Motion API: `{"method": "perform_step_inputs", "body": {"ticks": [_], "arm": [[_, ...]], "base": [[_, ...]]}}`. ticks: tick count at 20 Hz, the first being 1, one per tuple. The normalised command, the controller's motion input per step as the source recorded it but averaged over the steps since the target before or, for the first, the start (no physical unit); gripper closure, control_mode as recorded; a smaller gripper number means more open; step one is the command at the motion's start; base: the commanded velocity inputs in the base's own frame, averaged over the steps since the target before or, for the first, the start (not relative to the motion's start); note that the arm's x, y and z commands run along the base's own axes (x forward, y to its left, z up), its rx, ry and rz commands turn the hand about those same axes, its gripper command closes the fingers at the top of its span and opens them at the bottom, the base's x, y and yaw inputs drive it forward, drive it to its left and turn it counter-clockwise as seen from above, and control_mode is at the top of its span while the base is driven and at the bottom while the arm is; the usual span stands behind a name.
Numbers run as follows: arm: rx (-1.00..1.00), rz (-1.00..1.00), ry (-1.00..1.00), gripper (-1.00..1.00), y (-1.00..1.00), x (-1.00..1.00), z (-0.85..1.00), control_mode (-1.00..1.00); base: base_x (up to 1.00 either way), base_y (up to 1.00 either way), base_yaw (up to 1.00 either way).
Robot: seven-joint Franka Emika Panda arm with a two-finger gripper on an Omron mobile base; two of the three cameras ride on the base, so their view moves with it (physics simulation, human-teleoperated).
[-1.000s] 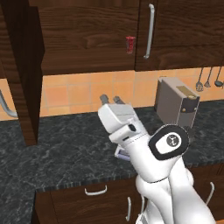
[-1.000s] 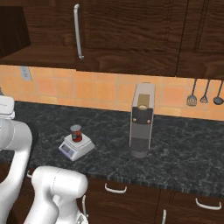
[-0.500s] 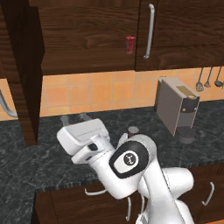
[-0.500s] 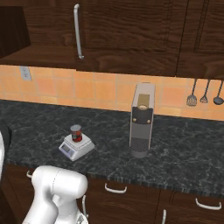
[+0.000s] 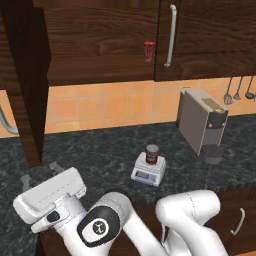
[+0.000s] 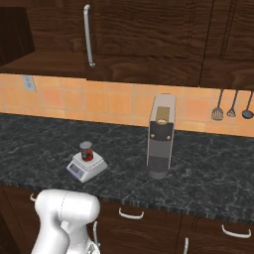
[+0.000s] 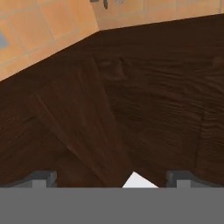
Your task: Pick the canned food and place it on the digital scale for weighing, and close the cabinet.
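We looked from behind the arm in both base views, forward and down over the dark surface (image 5: 105,150). The left one faced the cabinet (image 5: 100,40) and its open door; the right one sat further along. Both shared the digital scale (image 5: 148,171), canned food (image 5: 152,154) and coffee machine (image 5: 202,120). Our hand view pressed close against dark wood, with orange tiles above.

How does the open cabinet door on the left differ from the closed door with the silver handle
The open cabinet door is swung out, edge-on to the left base camera, reaching down toward the counter; the closed door lies flat with the cabinet front. The closed door shows a long vertical silver bar handle; a silver handle can be seen on the open one too. Both are dark brown wood.
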Motion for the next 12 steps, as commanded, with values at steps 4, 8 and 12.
{"method": "perform_step_inputs", "body": {"ticks": [4,8,12], "arm": [[0.05,-0.13,-0.33,-1.0,0.79,0.6,0.03,-1.0],[0.03,-0.18,-0.21,-1.0,0.45,0.8,0.16,-1.0],[0.0,-0.18,-0.2,-1.0,0.31,0.75,0.36,-1.0]], "base": [[0.0,0.0,0.0],[0.0,0.0,0.0],[0.0,0.0,0.0]]}}
